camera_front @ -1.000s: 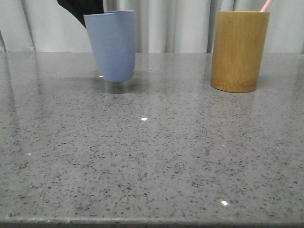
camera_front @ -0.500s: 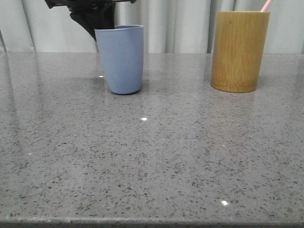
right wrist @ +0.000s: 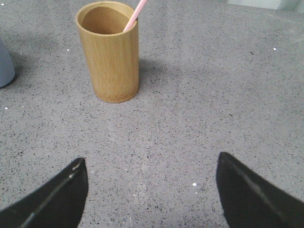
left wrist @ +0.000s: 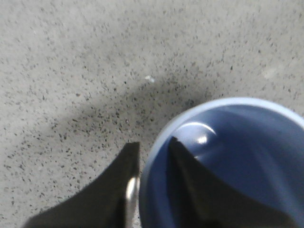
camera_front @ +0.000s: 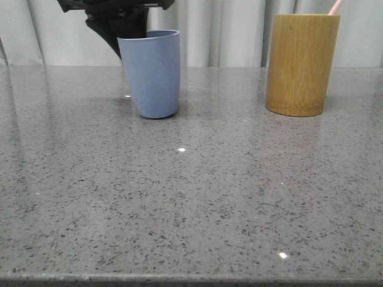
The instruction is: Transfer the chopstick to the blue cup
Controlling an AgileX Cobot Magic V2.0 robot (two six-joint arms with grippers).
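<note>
The blue cup (camera_front: 151,72) stands on the grey table at the back left, leaning slightly. My left gripper (camera_front: 116,21) is at its far rim. In the left wrist view the gripper (left wrist: 154,141) straddles the cup's rim (left wrist: 228,161), one finger inside and one outside, closed on the wall. A pale pink chopstick (camera_front: 335,7) pokes out of the bamboo holder (camera_front: 302,63) at the back right. My right gripper (right wrist: 151,157) is wide open and empty over bare table, short of the holder (right wrist: 111,57) and the chopstick (right wrist: 137,12).
Pale curtains hang behind the table. The table's front edge (camera_front: 191,278) runs along the bottom of the front view. The blue cup's edge shows at the side of the right wrist view (right wrist: 4,66).
Earlier the cup was held tilted above the table. It then came down onto the surface and has since shifted slightly left. The right side has not changed.
</note>
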